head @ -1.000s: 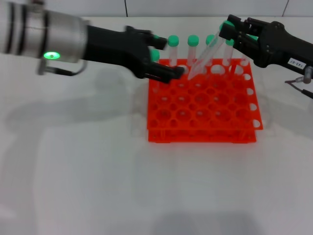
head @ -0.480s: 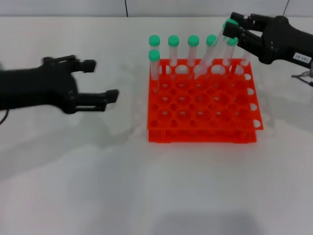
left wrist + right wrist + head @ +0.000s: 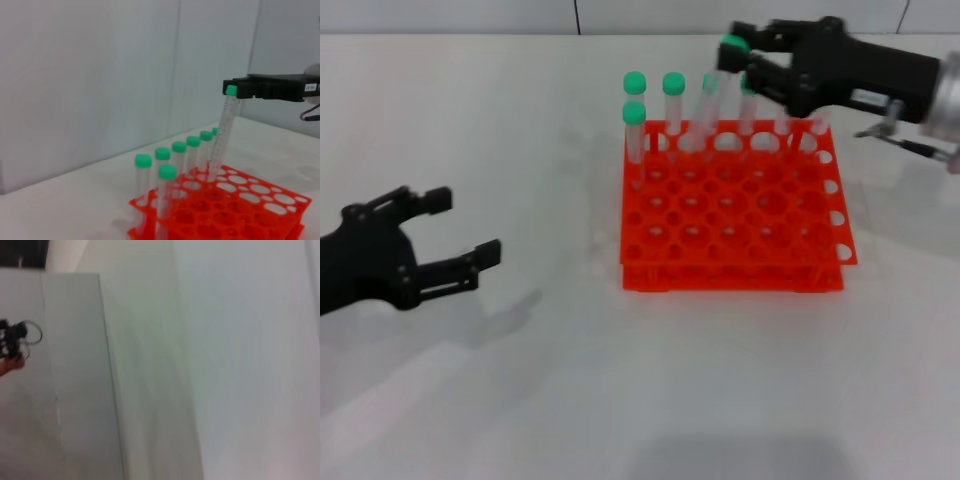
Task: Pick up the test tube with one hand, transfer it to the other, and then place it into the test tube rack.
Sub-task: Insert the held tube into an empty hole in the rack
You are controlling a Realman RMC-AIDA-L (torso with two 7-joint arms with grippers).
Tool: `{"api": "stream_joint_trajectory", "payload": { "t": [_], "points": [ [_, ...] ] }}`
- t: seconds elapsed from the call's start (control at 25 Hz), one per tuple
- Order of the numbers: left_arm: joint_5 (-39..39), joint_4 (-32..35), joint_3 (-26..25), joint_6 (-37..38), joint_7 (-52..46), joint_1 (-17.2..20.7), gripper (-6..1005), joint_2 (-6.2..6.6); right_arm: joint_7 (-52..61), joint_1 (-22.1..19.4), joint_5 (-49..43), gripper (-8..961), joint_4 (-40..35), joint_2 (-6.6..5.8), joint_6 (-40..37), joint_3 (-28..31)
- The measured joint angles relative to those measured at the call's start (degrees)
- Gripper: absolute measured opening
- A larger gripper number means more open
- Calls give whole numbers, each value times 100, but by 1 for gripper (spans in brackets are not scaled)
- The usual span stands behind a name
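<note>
The right gripper [image 3: 748, 62] reaches in over the far side of the test tube rack [image 3: 735, 215], its fingers clenched on the test tube's green cap. The tube hangs tilted, its lower end down at a hole in the rack's far row — whether it has entered the hole is unclear. Other green-capped tubes [image 3: 635, 125] stand upright along that row. The left gripper [image 3: 455, 235] sits well apart to the left over the white desk [image 3: 520, 390], fingers released and spread.

Eight tubes [image 3: 166, 192], one rack [image 3: 735, 215]
</note>
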Motion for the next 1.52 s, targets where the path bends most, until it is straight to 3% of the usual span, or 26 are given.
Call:
{"api": "stream_joint_trajectory", "payload": {
  "t": [0.2, 0.6, 1.24, 1.52],
  "points": [
    [-29, -459, -200, 11, 299, 9, 893, 1, -27, 252, 16, 335, 4, 92, 451, -403],
    [-147, -892, -451, 22, 709, -14, 893, 12, -35, 428, 63, 348, 76, 171, 932, -567],
    [-149, -990, -507, 29, 757, -35, 893, 15, -41, 450, 51, 369, 92, 150, 1301, -644],
    [-149, -1063, -507, 5, 758, -101, 893, 21, -8, 478, 58, 378, 111, 163, 1622, -1001]
  ]
}}
